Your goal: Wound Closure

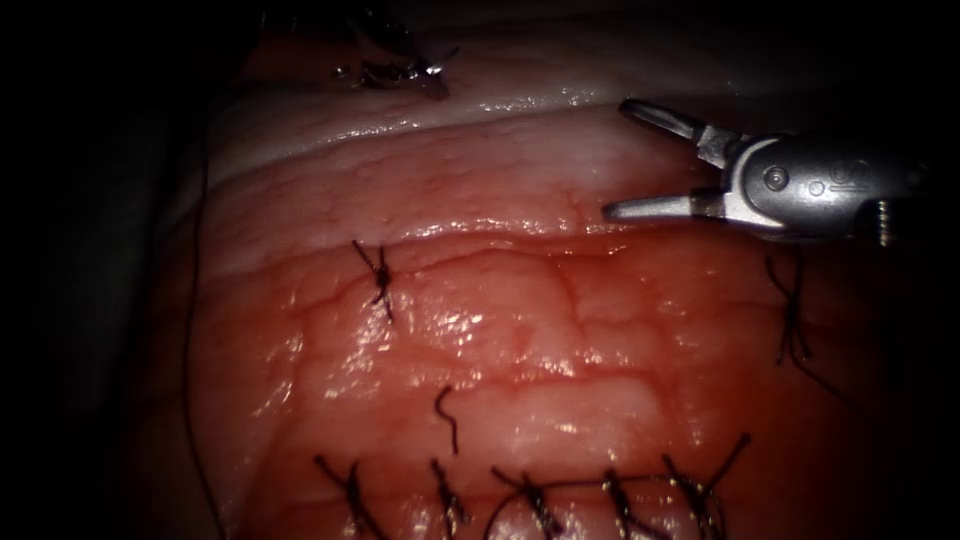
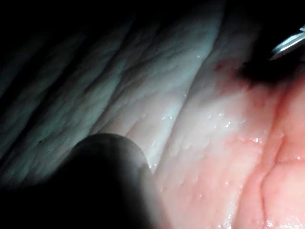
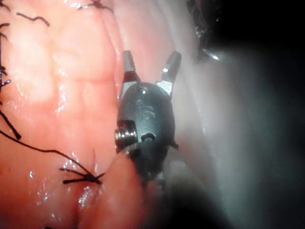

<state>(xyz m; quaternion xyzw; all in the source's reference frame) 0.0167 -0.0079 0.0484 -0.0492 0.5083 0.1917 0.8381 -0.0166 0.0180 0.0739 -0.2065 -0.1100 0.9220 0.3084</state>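
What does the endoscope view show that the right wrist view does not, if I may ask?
The endoscope view adds a long thread running down the dark left side of the tissue. The right wrist view adds the back of the right tool's wrist, with its screw. Both show the right tool above the tissue, jaws open and holding nothing, a knotted stitch near it, and glinting metal at the tissue's far edge, too dark to tell whether it is a tool or the needle.
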